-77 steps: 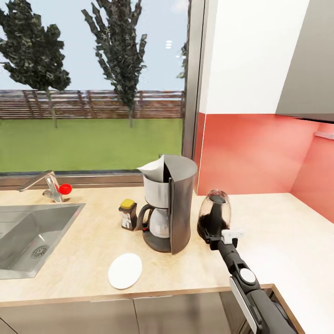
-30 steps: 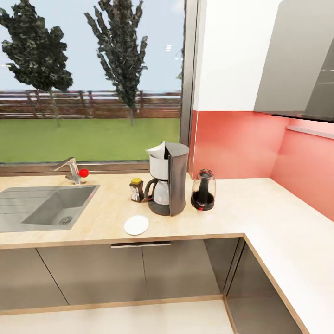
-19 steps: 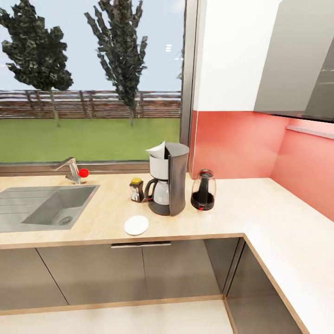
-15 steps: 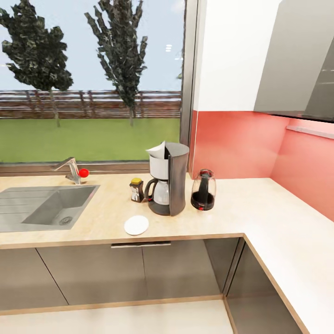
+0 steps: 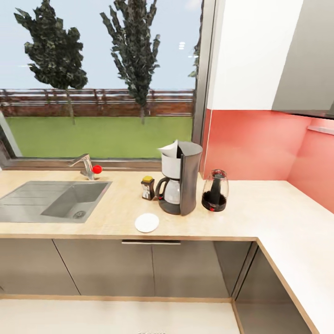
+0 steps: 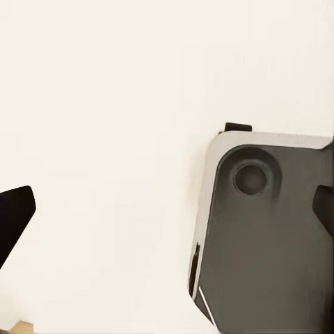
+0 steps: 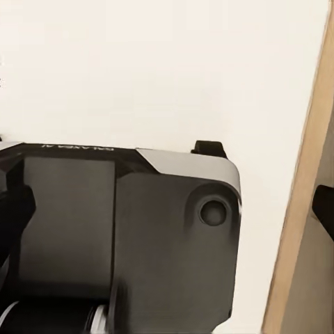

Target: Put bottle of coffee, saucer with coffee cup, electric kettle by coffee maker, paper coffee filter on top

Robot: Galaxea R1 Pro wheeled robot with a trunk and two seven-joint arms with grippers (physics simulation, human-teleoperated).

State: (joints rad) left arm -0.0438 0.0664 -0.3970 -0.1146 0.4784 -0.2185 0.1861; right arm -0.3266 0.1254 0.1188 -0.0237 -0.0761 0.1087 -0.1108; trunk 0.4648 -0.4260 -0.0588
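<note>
Head view, left to right: a steel sink [image 5: 60, 199] is set into the long speckled countertop [image 5: 260, 218], with a tap [image 5: 86, 165] carrying a red knob behind it, under the window. Next comes the small dark bottle of coffee [image 5: 148, 188], with a yellowish cap and a white label, standing just beside the coffee maker [image 5: 181, 184]. In front of the bottle, near the counter's front edge, lies the flat round white saucer [image 5: 147, 222], bare on top. The coffee maker is a tall black box with a white upper part and a pale carafe with a black handle; a white paper filter [image 5: 169, 149] sticks up from its top. Just beside it on the other side stands the kettle [image 5: 215, 190], rounded, smoky and see-through, with a black handle and a red button low down. A red wall panel [image 5: 253, 144] runs behind.

Each wrist view looks down on pale floor and part of the robot's dark base. Dark fingertips [image 6: 14, 217] show at the picture edges, the left pair set wide apart with nothing between; the right ones [image 7: 324, 209] likewise hold nothing.
</note>
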